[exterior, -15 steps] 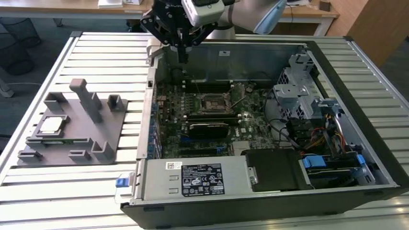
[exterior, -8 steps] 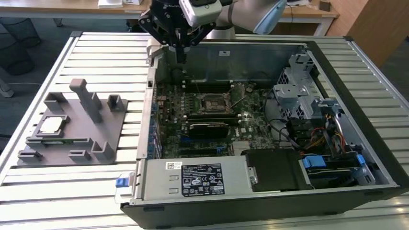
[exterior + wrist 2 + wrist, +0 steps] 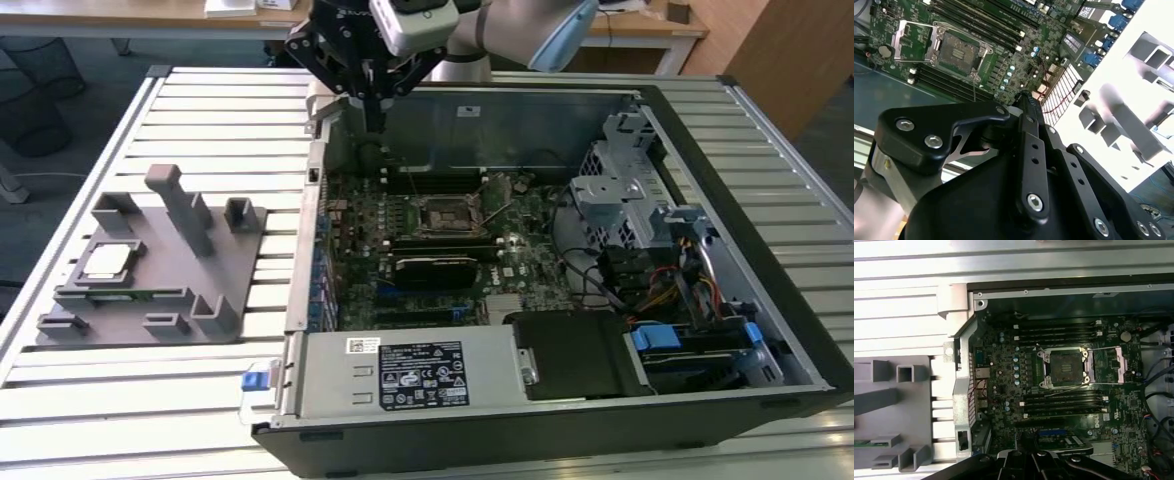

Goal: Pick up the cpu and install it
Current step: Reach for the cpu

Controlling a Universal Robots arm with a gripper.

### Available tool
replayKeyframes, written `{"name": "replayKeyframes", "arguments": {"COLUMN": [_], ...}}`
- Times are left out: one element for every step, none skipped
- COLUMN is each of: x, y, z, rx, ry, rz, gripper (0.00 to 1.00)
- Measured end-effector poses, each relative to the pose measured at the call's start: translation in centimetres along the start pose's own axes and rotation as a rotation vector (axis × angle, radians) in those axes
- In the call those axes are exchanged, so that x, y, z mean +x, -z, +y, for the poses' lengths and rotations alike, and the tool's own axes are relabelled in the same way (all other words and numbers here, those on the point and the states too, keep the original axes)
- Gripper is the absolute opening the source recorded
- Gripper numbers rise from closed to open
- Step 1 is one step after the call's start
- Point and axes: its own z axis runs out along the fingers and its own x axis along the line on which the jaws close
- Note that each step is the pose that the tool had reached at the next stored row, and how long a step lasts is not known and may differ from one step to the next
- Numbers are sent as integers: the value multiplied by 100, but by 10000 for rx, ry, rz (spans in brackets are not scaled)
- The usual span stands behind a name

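The cpu (image 3: 107, 262), a small square chip with a silver top, lies flat in a recess of the grey plastic fixture (image 3: 200, 270) on the exterior view's left. My gripper (image 3: 375, 124) hangs over the back left corner of the open computer case, well away from the cpu, its black fingers drawn together to a point with nothing between them. In the second wrist view the gripper (image 3: 1023, 100) tapers above the motherboard. The empty socket (image 3: 441, 213) sits mid-board with its metal frame swung open, seen in both wrist views (image 3: 956, 50) (image 3: 1066, 367).
The open computer case (image 3: 747, 130) rests on a slatted metal table (image 3: 200, 100). A black heatsink block (image 3: 434, 268) lies in front of the socket, with a drive cage (image 3: 621, 190) and cables on the exterior view's right. Upright posts (image 3: 171, 200) rise from the fixture.
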Motion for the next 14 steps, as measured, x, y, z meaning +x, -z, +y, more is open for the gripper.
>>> {"name": "replayKeyframes", "arguments": {"x": [7,14,22,33,50,66,80,95,109,123,139,154,168,185], "y": [0,0,0,0,0,1,1,1,1,1,1,1,1,1], "z": [-1,-1,-2,-2,-4,-5,-6,-7,-8,-9,-10,-11,-13,-14], "rx": [0,0,0,1,1,1,1,0,0,0,0,0,0,0], "ry": [0,0,1,0,0,0,1,1,0,-1,0,0,0,0], "rz": [0,0,1,1,1,1,1,0,0,1,1,1,0,0], "gripper": [11,11,11,11,11,11,11,11,11,11,11,11,11,11]}}
